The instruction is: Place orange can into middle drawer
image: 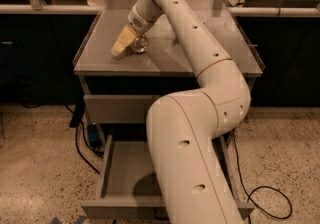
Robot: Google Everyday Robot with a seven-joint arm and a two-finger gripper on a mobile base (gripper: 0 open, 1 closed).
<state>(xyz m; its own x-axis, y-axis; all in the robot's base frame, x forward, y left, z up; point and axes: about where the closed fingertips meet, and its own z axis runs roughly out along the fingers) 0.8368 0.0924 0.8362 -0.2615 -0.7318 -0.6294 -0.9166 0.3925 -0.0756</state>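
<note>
The orange can (140, 44) sits on the grey table top (100, 53), near its left middle, with a silver end showing. My gripper (126, 46) reaches down onto the table and sits right against the can's left side, its pale yellow tip pointing toward the table's front left. The middle drawer (124, 170) is pulled out wide under the table, and its grey inside shows. My arm (200, 133) hides the drawer's right half and its handle.
A closed grey drawer front (117, 108) sits one level above the open one. Dark counters stand left and right of the table. Black cables (265, 195) lie on the speckled floor at right, and another runs down at left (80, 140). A railing crosses behind the table.
</note>
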